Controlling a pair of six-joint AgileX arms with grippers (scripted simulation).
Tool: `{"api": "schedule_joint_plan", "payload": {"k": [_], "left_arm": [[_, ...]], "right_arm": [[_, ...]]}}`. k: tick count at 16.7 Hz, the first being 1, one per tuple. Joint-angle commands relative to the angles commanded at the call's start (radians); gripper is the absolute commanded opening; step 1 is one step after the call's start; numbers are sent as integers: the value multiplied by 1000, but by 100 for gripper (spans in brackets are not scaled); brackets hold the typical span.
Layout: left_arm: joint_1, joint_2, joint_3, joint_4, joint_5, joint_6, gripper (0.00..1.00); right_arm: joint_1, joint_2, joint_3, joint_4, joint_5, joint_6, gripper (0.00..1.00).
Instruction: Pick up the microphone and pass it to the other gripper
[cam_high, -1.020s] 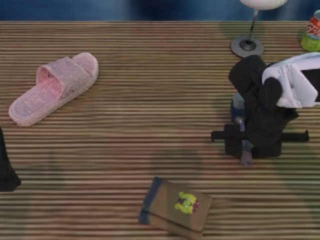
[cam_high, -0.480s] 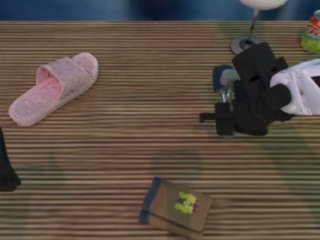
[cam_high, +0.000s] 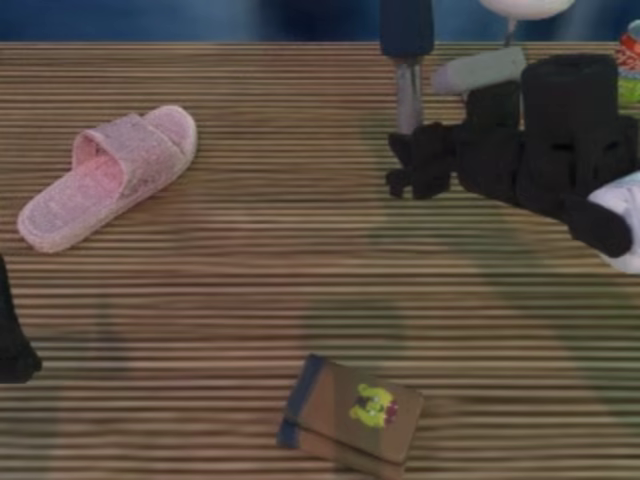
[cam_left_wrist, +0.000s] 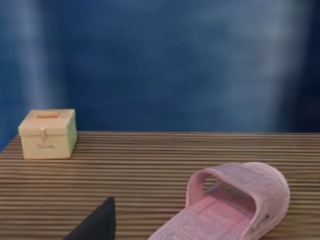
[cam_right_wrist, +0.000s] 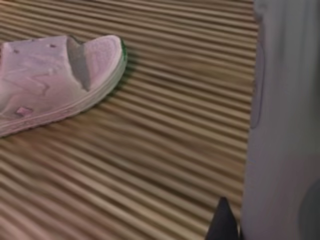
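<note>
The striped wooden bench (cam_high: 250, 250) stood before a blue backdrop; near its far right corner the right gripper (cam_high: 412, 165) clasped the microphone (cam_high: 406, 60).

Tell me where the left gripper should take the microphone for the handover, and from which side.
Probably the bare grey handle between the navy head and the right gripper, which holds the microphone lower down. That stretch is a straight, free cylinder. Come from the table's left, since the right arm fills the other side. The left gripper is parked at the left edge.
</note>
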Motion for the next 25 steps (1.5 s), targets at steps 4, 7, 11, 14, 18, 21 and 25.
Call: {"api": "schedule_joint_plan", "payload": {"k": [4,7,11,14,18,21,25], "left_arm": [[0,0,0,0,0,0,100],[0,0,0,0,0,0,100],[0,0,0,0,0,0,100],[0,0,0,0,0,0,100],[0,0,0,0,0,0,100],[0,0,0,0,0,0,100],[0,0,0,0,0,0,100]], "right_arm": [[-2,-95,-82,290,-75,-100,0],[-3,-147,-117,402,-109,-147,0],[-4,-158,-124,423,-116,-157,0],[0,-155,-120,423,-111,-154,0],[85,-159,-146,458,-21,-151,0],[166,-165,-168,486,45,-149,0],[172,-162,-168,489,50,-147,0]]}}
